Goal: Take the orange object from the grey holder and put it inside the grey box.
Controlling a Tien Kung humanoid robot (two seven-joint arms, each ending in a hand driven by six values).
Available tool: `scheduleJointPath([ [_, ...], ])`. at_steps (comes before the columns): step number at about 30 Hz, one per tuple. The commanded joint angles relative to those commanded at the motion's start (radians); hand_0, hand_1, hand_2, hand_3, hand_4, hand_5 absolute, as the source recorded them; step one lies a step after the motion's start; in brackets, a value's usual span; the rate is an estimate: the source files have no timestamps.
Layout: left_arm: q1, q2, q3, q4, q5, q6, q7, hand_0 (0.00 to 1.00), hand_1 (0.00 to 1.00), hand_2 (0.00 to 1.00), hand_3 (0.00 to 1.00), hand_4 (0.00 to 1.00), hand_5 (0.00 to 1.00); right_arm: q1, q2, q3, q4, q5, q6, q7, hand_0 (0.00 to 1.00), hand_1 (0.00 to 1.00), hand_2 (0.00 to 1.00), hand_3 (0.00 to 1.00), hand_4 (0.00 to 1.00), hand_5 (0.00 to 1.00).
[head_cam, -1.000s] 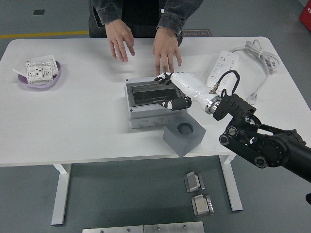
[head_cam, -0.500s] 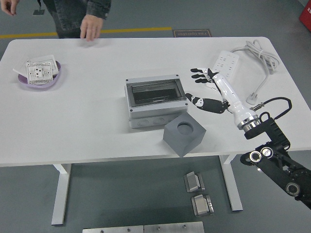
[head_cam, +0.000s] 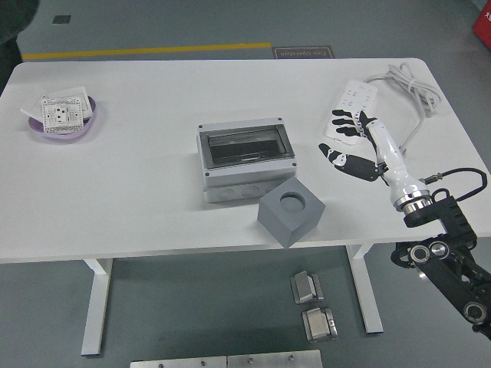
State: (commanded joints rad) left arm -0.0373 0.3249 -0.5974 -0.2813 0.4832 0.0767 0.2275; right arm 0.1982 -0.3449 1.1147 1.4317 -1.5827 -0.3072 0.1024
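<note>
White counter (head_cam: 138,184) with the grey box (head_cam: 245,162) near its middle, lid a dark see-through panel, looks closed. Inside contents not clear through the panel; the orange object cannot be made out anywhere in this view. Grey holder (head_cam: 290,213) is a cube sitting just near-right of the box, at the counter's near edge, tilted corner-on; round socket on top looks empty.

Right hand (head_cam: 350,143) is over the right part of the counter, well right of the box, apart from both box and holder. Fingers spread and relaxed, grasping nothing, thumb (head_cam: 337,159) pointing left below the other fingers. White forearm runs down-right to the black arm (head_cam: 445,257) off the near-right edge of the counter. Fingertips overlap the near end of a white power strip (head_cam: 349,103); whether they touch it cannot be told. Strip's white cable (head_cam: 410,86) loops at the far right of the counter, plug end lying near the wrist.

Far left: purple dish (head_cam: 65,123) with a white socket-like part (head_cam: 63,111) resting in it.

Left arm not visible. Dark patch at the far top-left corner, too cropped to identify. On the floor below the counter: two small metal blocks (head_cam: 314,305).
</note>
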Motion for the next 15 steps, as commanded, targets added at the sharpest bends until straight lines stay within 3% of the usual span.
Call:
scheduleJointPath([
  [4,-0.002,0.003,-0.003,-0.001,0.004,0.000,0.000,0.704,0.685,0.507,0.755,0.761,0.323,-0.004,-0.002,-0.005,-0.009,0.050,0.007,0.030,0.737,0.685,0.713,0.771,0.812,0.262],
  [10,-0.004,0.003,0.021,-0.003,0.007,0.001,0.001,0.704,0.686,0.507,0.757,0.761,0.323,-0.009,-0.004,-0.026,-0.025,0.264,0.041,0.120,0.733,0.685,0.712,0.766,0.814,0.271],
  [15,0.000,-0.001,0.004,-0.003,0.012,0.000,0.000,0.704,0.686,0.507,0.757,0.761,0.323,-0.013,-0.009,0.006,-0.017,0.406,0.032,0.139,0.733,0.685,0.712,0.766,0.814,0.271],
])
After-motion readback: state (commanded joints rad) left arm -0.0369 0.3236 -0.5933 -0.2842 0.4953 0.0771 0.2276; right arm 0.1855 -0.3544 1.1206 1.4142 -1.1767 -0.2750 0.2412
